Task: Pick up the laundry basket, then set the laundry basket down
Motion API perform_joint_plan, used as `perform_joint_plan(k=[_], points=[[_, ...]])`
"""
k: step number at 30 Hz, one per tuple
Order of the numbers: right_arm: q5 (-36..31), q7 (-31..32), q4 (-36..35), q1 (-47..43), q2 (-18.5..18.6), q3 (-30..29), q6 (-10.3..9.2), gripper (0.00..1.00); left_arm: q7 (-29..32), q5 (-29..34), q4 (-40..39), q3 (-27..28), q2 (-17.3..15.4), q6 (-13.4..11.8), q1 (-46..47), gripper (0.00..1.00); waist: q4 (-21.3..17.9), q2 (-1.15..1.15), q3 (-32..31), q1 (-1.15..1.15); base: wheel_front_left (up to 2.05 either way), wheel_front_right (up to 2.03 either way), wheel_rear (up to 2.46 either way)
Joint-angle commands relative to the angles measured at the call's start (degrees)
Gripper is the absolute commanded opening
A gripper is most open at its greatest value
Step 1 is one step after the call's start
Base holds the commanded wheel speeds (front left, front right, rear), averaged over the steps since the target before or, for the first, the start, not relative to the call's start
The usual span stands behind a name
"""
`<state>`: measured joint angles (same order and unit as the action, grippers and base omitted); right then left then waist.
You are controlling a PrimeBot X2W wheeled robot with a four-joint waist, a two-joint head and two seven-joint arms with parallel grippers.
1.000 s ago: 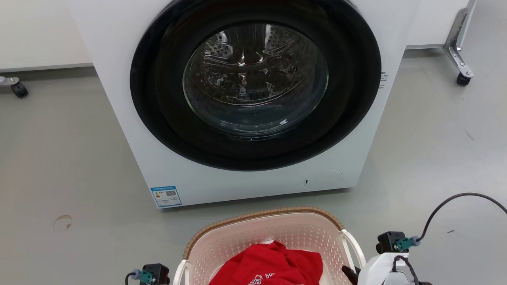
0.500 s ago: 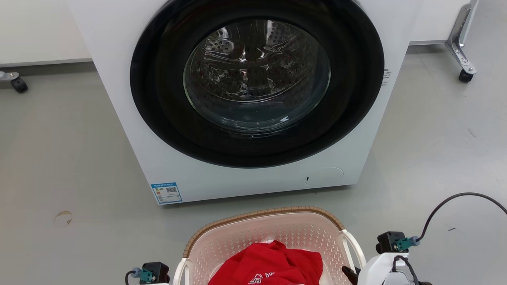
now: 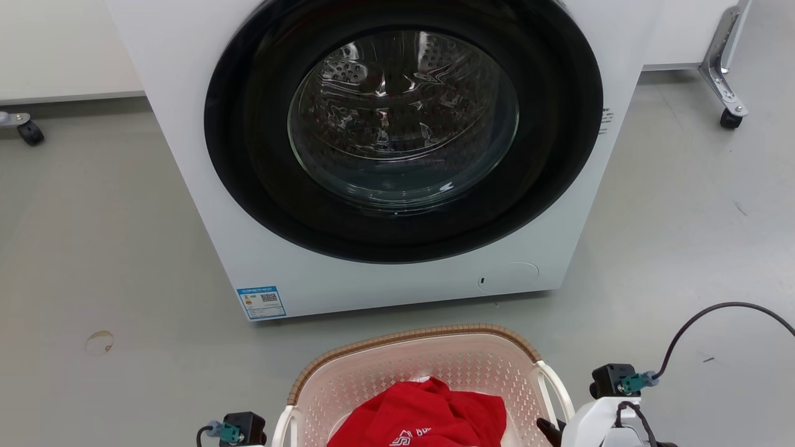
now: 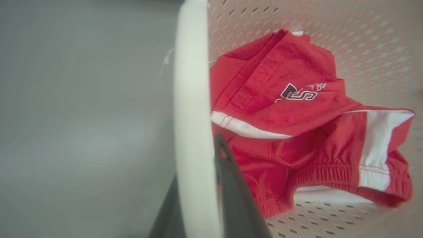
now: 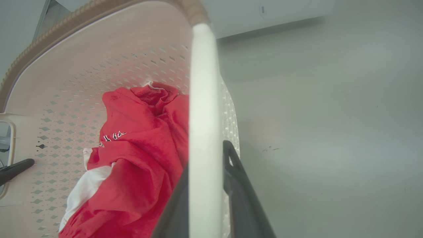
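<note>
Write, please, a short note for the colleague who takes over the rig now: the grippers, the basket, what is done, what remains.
Left gripper: closed on the left white handle, one finger on each side.
Right gripper: closed the same way on the right white handle.
Laundry basket: in front of the washing machine, with a red garment inside.
Done: both handles are gripped. Whether the basket is off the floor cannot be told.
Left: lift if needed, set it down, release.

test lab — washing machine, castered frame
</note>
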<state>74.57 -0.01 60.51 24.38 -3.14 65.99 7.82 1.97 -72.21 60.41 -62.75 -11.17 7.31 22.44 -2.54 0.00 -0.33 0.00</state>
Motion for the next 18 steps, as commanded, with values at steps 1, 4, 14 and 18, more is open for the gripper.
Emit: perform_joint_plan(k=[1,4,14,18], points=[[0.6,-1.1,2.6,2.4,6.3,-0.5,-0.33,0.0,-0.8,0.0,2.0,1.0,-6.4,0.2,1.5,0.0,0.0,0.0,0.0,0.0,0.0,0.0,0.0],[0.7,-1.2,2.6,2.4,6.3,-0.4,-0.33,0.0,-0.8,-0.2,2.0,0.7,-6.5,0.2,1.5,0.0,0.0,0.0,0.0,0.0,0.0,0.0,0.0],[1.0,-1.3,2.6,2.8,6.5,-0.1,-0.33,0.0,-1.1,-0.8,2.0,-0.3,-6.5,0.2,2.3,0.0,0.1,0.0,0.6,0.0,0.0,0.0,0.0],[1.1,-1.4,2.7,3.0,6.6,0.0,-0.33,0.0,-1.3,-1.1,2.2,-0.7,-6.4,0.2,2.6,0.0,0.1,0.0,0.8,0.0,0.0,0.0,0.0]])
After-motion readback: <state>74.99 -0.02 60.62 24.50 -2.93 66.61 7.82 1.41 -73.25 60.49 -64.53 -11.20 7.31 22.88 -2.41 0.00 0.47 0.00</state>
